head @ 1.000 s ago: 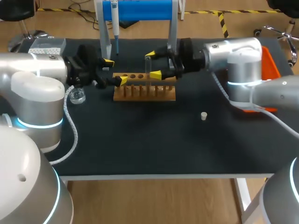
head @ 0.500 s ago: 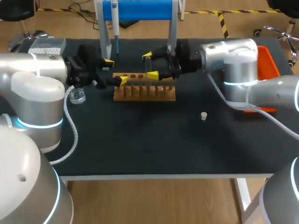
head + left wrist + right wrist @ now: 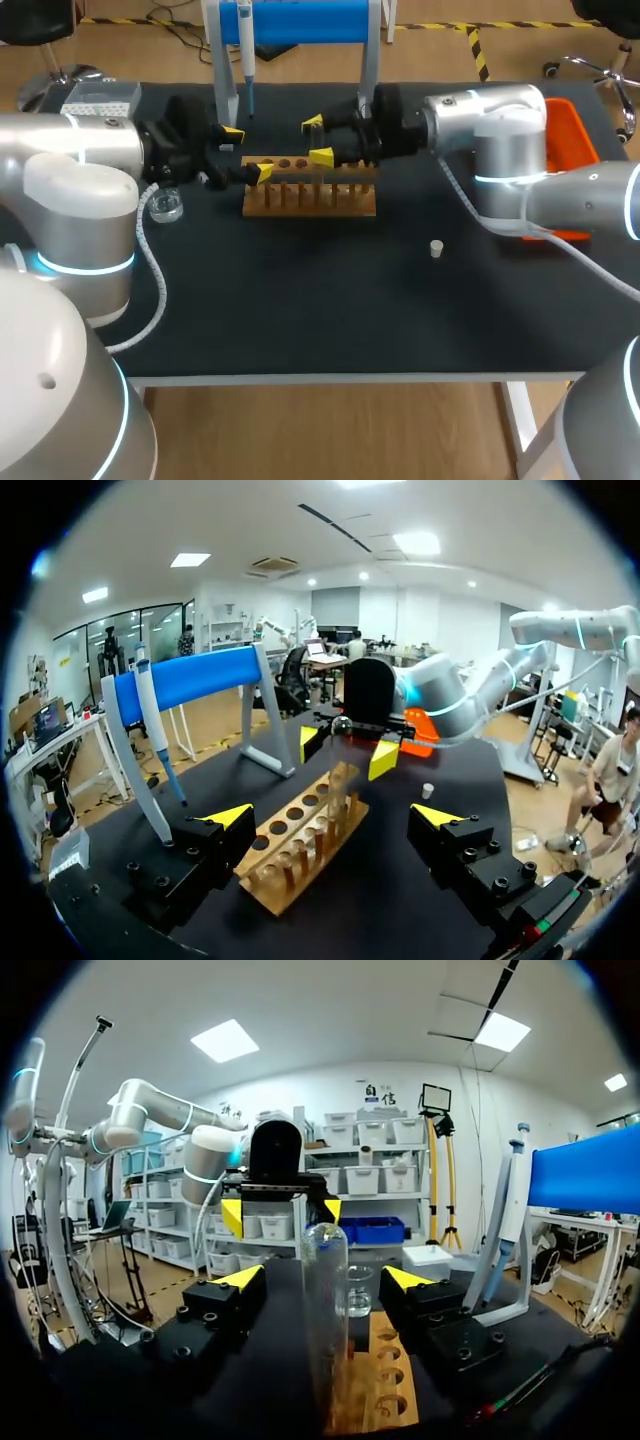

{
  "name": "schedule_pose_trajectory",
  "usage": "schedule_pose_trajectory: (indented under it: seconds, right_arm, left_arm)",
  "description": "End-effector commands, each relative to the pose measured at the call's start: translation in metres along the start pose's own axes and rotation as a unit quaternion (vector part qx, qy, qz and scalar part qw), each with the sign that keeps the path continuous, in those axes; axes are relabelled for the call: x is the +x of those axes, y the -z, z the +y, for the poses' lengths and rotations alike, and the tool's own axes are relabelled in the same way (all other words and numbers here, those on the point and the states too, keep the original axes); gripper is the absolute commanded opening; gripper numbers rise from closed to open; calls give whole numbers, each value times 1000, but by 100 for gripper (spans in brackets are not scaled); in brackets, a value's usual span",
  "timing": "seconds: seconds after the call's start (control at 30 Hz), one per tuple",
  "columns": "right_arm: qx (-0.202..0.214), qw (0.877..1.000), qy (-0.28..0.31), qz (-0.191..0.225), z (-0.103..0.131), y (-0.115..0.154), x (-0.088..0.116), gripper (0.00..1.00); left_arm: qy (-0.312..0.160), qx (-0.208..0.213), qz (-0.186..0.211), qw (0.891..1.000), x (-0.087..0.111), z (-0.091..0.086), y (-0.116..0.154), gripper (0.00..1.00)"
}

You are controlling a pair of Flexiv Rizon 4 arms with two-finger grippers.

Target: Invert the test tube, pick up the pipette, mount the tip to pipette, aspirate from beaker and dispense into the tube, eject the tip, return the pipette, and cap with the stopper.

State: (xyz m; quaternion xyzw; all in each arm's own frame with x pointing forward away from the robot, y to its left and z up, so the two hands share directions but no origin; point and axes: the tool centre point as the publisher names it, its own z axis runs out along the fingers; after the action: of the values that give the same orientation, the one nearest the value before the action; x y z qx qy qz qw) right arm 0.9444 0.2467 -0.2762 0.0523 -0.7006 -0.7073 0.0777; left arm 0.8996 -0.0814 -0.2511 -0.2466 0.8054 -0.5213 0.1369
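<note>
The test tube (image 3: 325, 1300) stands upright on the wooden rack (image 3: 300, 205), near the middle of its front row. Its rounded closed end seems to point up, though the clear glass is hard to read against the room. The right gripper (image 3: 318, 140) lies level over the rack with its yellow fingers spread to either side of the tube. The right wrist view shows a gap on both sides, so nothing is pinched. The left gripper (image 3: 247, 152) hovers at the rack's left end, fingers likewise spread and holding nothing, facing the right one along the rack. The pipette (image 3: 246, 50) hangs on the blue-barred stand (image 3: 300, 20) behind the rack; any print on it is too small to make out. The small glass beaker (image 3: 165, 207) sits on the black table (image 3: 300, 310) beside the left arm, with the tip box (image 3: 100, 97) at the far left corner. The white stopper (image 3: 436, 248) lies alone, well to the right of the rack, and an orange bin (image 3: 578, 135) sits at the table's right edge.
</note>
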Motion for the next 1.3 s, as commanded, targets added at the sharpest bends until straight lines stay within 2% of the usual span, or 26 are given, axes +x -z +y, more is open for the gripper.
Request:
schedule_pose_trajectory:
  seconds: [0.03, 0.63, 0.7, 0.77, 0.97, 1.07, 1.1, 1.3]
  right_arm:
    - [-1, 1000, 1, 1, -2, 2, -2, 75]
    - [2, 1000, 6, 5, -3, 2, -3, 60]
    - [3, 1000, 7, 5, -3, 2, -3, 49]
    - [3, 1000, 7, 5, -3, 2, -3, 47]
    - [3, 1000, 7, 5, -4, 2, -3, 28]
    - [4, 1000, 7, 5, -4, 2, -3, 2]
    - [4, 1000, 7, 5, -4, 2, -3, 0]
    - [4, 1000, 7, 4, -4, 2, -3, 0]
  left_arm:
    - [1, -2, 2, 1000, -1, -1, 0, 100]
    - [1, -2, 2, 1000, -1, -1, 0, 100]
    - [1, -2, 2, 1000, -1, -1, 0, 100]
    - [1, -2, 2, 1000, -1, -1, 0, 100]
    - [1, -2, 2, 1000, -1, -1, 0, 100]
    - [1, -2, 2, 1000, -1, -1, 0, 100]
    - [1, -2, 2, 1000, -1, -1, 0, 100]
    - [1, -2, 2, 1000, -1, -1, 0, 100]
